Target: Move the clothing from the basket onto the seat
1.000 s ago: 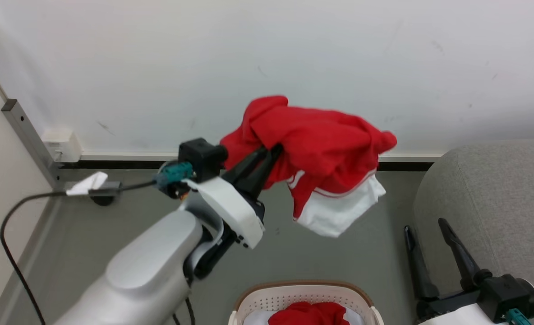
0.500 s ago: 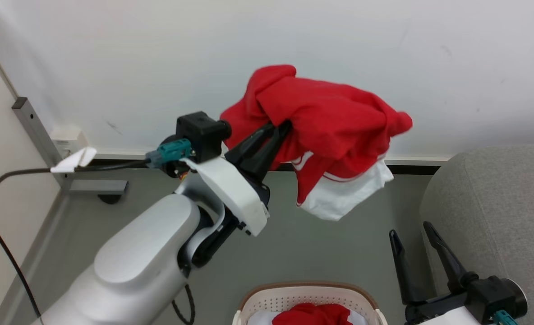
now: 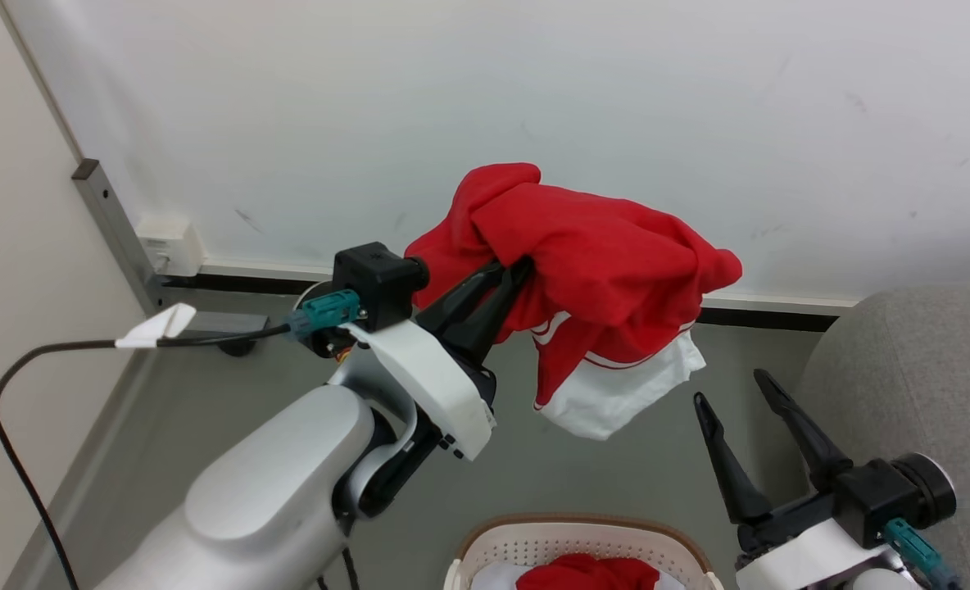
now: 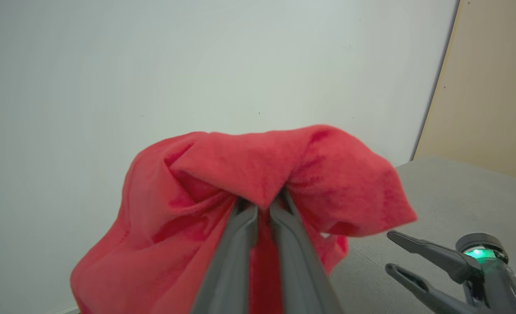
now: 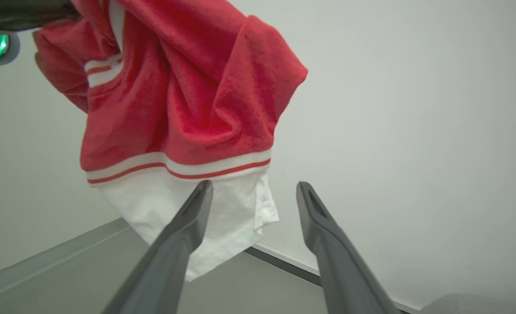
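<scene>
A red garment with a white panel and striped trim hangs in the air in front of the wall, draped over my left gripper, which is shut on it. In the left wrist view the red fabric folds over the fingertips. The same garment hangs at the upper left of the right wrist view. My right gripper stands open and empty low at the right, beside the grey seat. Below, the basket holds another red garment.
A white wall with a dark baseboard runs behind. A metal post and a wall socket stand at the left, with a black cable looping over the grey floor.
The head camera has shifted, so the whole picture slid right and down since half a second ago. The left gripper still holds the garment aloft; the right gripper stays open.
</scene>
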Available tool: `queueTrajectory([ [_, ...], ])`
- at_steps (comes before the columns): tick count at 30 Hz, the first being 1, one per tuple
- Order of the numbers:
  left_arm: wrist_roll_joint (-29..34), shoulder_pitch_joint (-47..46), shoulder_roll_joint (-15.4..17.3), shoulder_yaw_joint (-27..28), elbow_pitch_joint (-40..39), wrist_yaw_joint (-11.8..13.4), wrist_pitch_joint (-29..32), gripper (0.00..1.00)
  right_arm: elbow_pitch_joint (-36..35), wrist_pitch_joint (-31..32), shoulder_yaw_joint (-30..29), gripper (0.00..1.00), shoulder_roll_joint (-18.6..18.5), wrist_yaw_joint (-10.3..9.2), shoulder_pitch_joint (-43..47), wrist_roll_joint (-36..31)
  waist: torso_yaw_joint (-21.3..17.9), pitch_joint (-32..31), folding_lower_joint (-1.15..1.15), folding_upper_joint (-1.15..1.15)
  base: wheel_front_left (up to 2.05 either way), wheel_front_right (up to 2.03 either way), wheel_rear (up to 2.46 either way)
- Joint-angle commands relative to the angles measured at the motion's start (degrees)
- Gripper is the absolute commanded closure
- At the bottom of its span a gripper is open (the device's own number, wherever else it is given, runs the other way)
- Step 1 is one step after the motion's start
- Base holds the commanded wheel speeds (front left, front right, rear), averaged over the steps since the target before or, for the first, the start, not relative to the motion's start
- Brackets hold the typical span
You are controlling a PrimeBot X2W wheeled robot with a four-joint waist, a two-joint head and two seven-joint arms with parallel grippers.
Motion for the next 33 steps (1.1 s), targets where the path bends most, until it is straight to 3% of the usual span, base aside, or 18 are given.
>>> queueTrajectory([
  [1,-0.7,0.6,-0.1,-0.1,-0.3,-0.2,-0.4,1.00,1.3,0.1,1.7,0.00,-1.4,-0.12,-2.0,0.9,0.5,-0.1,0.00,-0.01,0.00,0.00,0.00],
  [9,-0.8,0.8,-0.9,-1.2,0.1,-0.7,0.1,1.00,6.0,0.1,6.9,0.00,-5.5,-0.12,-8.5,4.6,2.8,0.1,0.00,-0.01,0.00,0.00,0.00],
  [14,-0.6,0.6,-1.5,-2.1,0.6,-1.2,0.4,1.00,10.0,0.1,12.9,0.00,-10.0,-0.12,-13.0,9.1,4.4,0.1,0.00,-0.01,0.00,0.00,0.00],
  [24,-0.2,0.2,-2.3,-3.4,1.2,-1.7,0.9,1.00,11.1,0.1,27.2,0.00,-18.2,-0.13,-21.5,21.8,6.5,0.0,0.00,-0.01,0.00,0.00,0.00],
  [27,-0.1,0.2,-2.5,-3.8,1.3,-1.9,0.8,1.00,9.8,0.1,31.2,0.00,-19.2,-0.12,-23.8,26.1,6.8,0.1,0.00,-0.01,0.00,0.00,0.00],
  [33,0.2,0.0,-3.2,-4.7,1.2,-2.2,1.1,1.00,8.5,0.1,43.4,0.00,-22.9,-0.13,-28.5,35.8,7.2,0.1,0.00,-0.01,0.00,0.00,0.00],
])
